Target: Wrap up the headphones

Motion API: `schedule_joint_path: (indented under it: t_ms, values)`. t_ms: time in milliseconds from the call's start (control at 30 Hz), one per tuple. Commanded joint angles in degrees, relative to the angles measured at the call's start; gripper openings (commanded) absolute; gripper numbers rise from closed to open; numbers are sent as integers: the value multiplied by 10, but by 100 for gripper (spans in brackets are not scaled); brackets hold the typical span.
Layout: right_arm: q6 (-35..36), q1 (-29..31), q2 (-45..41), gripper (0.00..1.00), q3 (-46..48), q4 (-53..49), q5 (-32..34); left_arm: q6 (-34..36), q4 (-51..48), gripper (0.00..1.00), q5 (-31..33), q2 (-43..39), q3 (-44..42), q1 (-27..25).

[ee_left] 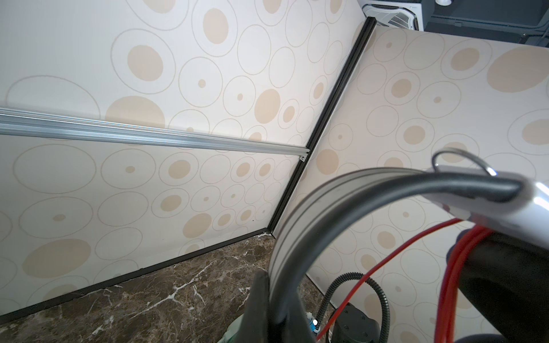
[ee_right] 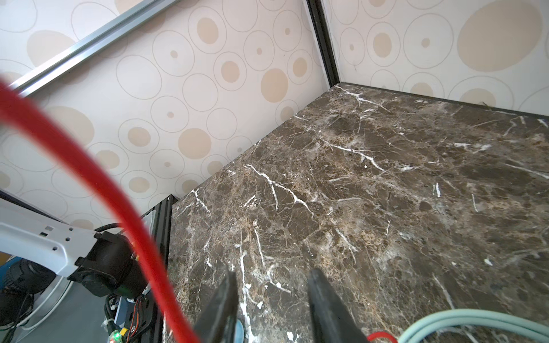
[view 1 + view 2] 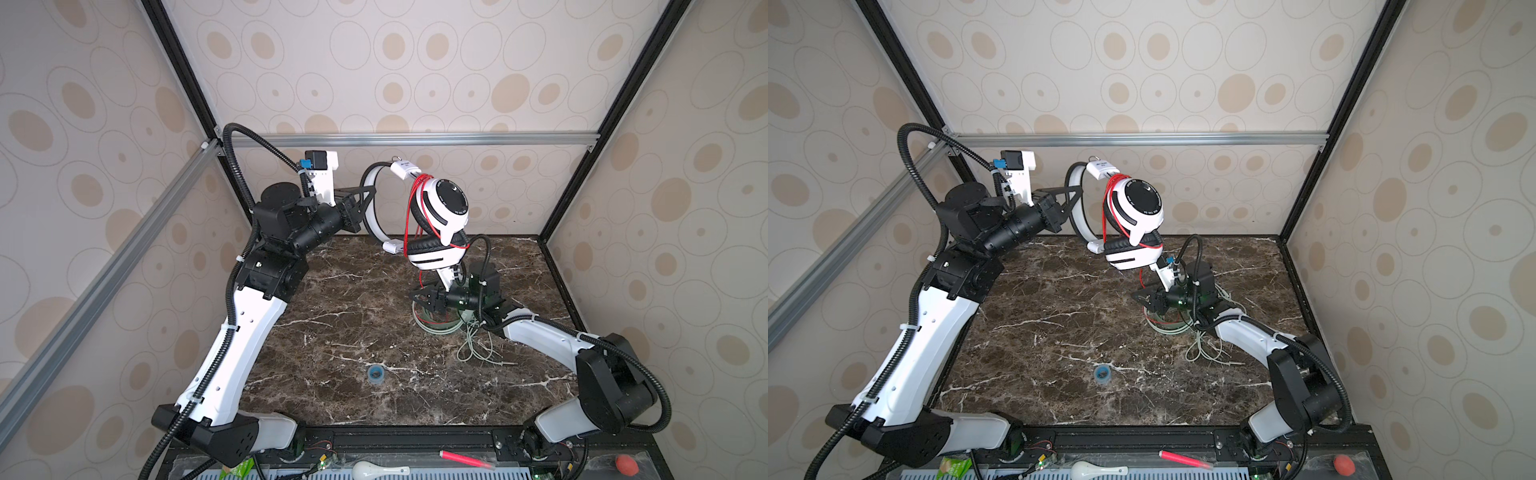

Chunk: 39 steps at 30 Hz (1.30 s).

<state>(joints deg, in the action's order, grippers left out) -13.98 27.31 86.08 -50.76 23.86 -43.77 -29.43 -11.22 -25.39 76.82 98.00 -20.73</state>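
Clamps left gripper (image 3: 370, 192) on headphones (image 3: 446, 208) high above table (image 3: 332, 332), elbow bent, wrist level; holds right gripper (image 3: 417, 297) low over table, jaws apart, arm stretched forward.

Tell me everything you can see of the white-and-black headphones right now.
The white-and-black headphones hang in the air above the marble table's far half, clear of it. The left gripper is shut on the headband, black outside, white inside. One ear cup shows a round black face, the other, below it, a black cushion. The thin red cord loops several times by the upper cup and trails down beside the right gripper, whose jaws stand open.
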Motion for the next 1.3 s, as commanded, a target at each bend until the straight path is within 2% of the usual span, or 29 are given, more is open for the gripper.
schedule_joint_path:
  t_ms: [0, 367, 500, 867, 1000, 1267]
  values:
    - [0, 6, 3, 35, 7, 23, -8, -39, 49, 0, 14, -14, 38, 6]
    - [1, 10, -11, 22, 30, 21, 12, -50, 56, 0, 29, -20, 29, 12]
    - [0, 18, -27, 14, 44, 16, 38, -55, 38, 0, 108, -28, 27, 18]
    - [9, 89, -90, 6, 62, -32, 170, -119, 37, 0, 271, -14, 1, 22]
    - [25, 120, -118, 3, 56, -76, 226, -126, 27, 0, 328, -7, -12, 22]
    - [88, 189, -145, 0, 2, -212, 293, -100, 35, 0, 392, 18, -36, 22]
